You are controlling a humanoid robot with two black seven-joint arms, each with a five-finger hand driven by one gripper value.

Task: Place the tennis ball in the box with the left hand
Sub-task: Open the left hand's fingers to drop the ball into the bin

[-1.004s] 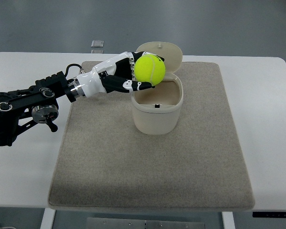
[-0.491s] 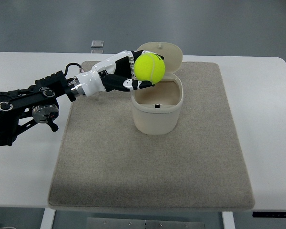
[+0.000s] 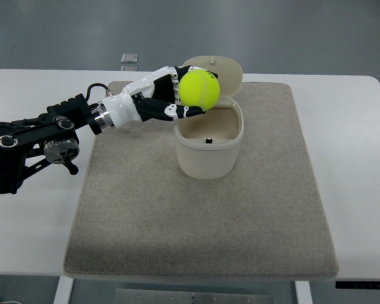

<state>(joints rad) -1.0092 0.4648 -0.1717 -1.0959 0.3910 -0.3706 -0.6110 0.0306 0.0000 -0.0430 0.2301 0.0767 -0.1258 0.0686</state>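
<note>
A bright yellow-green tennis ball (image 3: 200, 90) is held in my left hand (image 3: 177, 100), whose white and black fingers curl around its left and lower sides. The ball hangs over the back left rim of a cream box (image 3: 209, 152) standing on the mat. The box's round lid (image 3: 223, 69) is tipped open behind it, and the inside of the box shows pale and hollow. My left arm reaches in from the left edge across the table. The right arm does not show.
A beige mat (image 3: 202, 221) covers the middle of the white table (image 3: 361, 158). A small grey object (image 3: 130, 59) lies beyond the table's far edge.
The left hand and ball have shifted very slightly; otherwise nothing has visibly changed.
</note>
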